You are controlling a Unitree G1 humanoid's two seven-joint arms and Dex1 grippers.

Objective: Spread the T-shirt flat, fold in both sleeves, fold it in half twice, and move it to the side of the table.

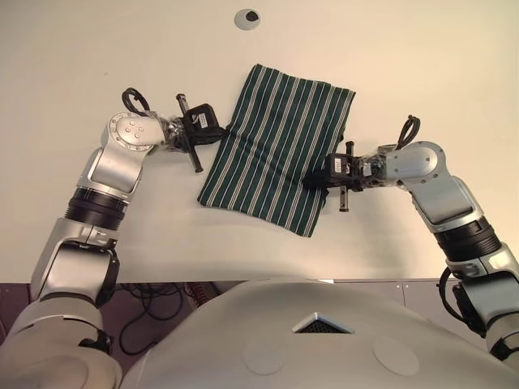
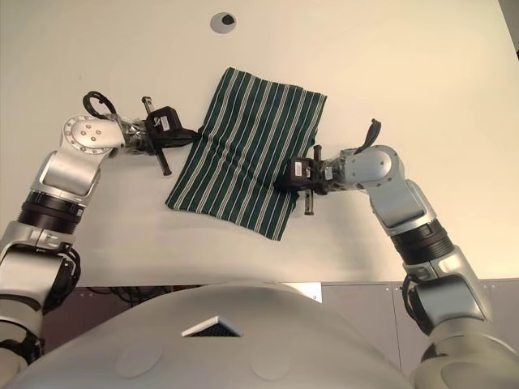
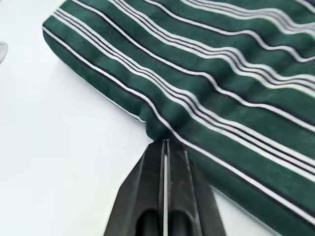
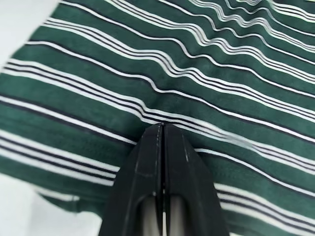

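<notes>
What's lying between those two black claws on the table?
The folded green striped T-shirt fills that gap. The left gripper pinches one edge, the right gripper the opposite edge; the left eye view shows it.

Silver-grey casing on the left arm point(image 1: 113, 166) and the right arm point(image 1: 444, 193), smooth and rounded. Midway along each, a black ribbed band point(image 1: 96, 209). Past the band toward the hand, a round silver joint cap point(image 1: 130, 131) dotted with small dark screws. Just beyond that, a black cable loop point(image 1: 135, 100), with a like loop point(image 1: 409, 128) on the other arm. Behind the band, a darker grey block point(image 1: 75, 271) with black cabling tucked beside it. Farthest from the band, the left gripper point(image 3: 165, 143) and right gripper point(image 4: 161, 127): glossy black fingers point(image 3: 187, 196) tapering to a wedge, parted only by a thin seam, with a pale label on each black housing.
</notes>
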